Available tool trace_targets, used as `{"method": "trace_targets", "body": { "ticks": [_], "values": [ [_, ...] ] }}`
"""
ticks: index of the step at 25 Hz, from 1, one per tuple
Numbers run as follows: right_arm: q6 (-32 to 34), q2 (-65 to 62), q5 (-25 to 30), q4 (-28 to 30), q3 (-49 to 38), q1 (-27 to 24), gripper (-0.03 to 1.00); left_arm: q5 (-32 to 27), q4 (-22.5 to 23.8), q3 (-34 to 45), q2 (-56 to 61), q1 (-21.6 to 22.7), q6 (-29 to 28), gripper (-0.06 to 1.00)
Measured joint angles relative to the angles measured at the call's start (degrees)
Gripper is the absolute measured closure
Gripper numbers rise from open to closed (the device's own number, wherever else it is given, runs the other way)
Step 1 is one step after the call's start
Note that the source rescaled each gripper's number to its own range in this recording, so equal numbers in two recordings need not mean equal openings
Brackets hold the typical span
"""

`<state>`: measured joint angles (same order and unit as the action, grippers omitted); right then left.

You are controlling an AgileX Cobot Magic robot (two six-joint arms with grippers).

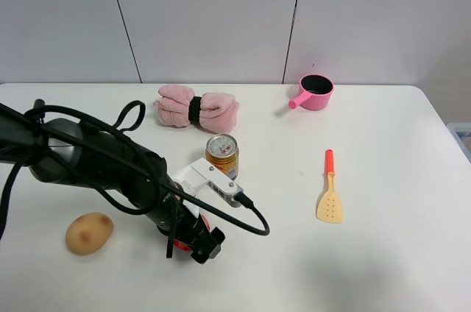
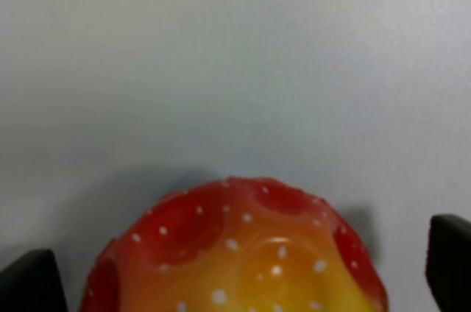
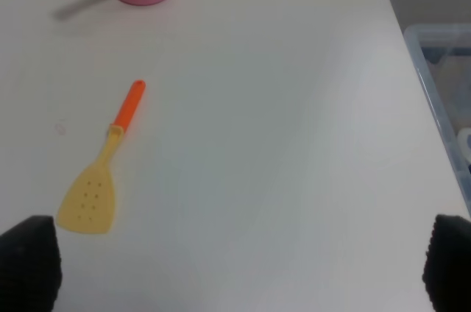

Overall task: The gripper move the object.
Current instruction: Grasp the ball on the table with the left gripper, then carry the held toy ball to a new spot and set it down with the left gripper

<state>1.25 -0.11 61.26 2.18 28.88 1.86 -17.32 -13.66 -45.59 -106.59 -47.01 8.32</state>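
Toy fruit (image 2: 243, 246) on surface (image 2: 221, 69), near side of can (image 1: 222, 154); left end effector (image 2: 237, 277) straddles it, spread apart. Likely light, hard, bumpy, rolls easily; pinch across widest middle.

Potato (image 1: 89, 232): tan, near left on white table (image 1: 397, 253).
Can (image 1: 221, 154): upright, centre.
Towel (image 1: 196, 107): pink, rolled, black-banded, beyond can.
Saucepan (image 1: 315, 93): pink, far, right of towel.
Spatula (image 1: 330, 190): yellow blade, orange handle, right of can.
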Motion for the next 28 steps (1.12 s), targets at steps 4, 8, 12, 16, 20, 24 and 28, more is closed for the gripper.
{"method": "trace_targets", "body": {
  "ticks": [4, 8, 12, 16, 20, 24, 28],
  "values": [
    [0.0, 0.0, 0.0, 0.0, 0.0, 0.0, -0.03, 0.0, 0.0, 0.0, 0.0, 0.0, 0.0, -0.06],
    [0.0, 0.0, 0.0, 0.0, 0.0, 0.0, -0.03, -0.2, -0.6, 0.0, 0.0, 0.0, -0.3, 0.26],
    [0.0, 0.0, 0.0, 0.0, 0.0, 0.0, -0.03, -0.2, -1.1, -0.1, 0.0, 0.0, -0.4, 0.86],
    [0.0, 0.0, 0.0, 0.0, 0.0, 0.0, -0.03, 0.0, -1.3, -0.1, 0.2, 0.0, -0.4, 0.94],
    [0.0, 0.0, 0.0, 0.0, 0.0, 0.0, -0.03, 0.4, -1.3, -0.1, 0.3, 0.0, -0.4, 0.94],
    [0.0, 0.0, 0.0, 0.0, 0.0, 0.0, -0.03, 0.7, -1.3, -0.1, 1.6, 0.0, -0.4, 0.94],
    [0.0, 0.0, 0.0, 0.0, 0.0, 0.0, -0.03, 0.7, -1.3, -0.1, 3.2, 0.0, -0.4, 0.94]
  ]
}}
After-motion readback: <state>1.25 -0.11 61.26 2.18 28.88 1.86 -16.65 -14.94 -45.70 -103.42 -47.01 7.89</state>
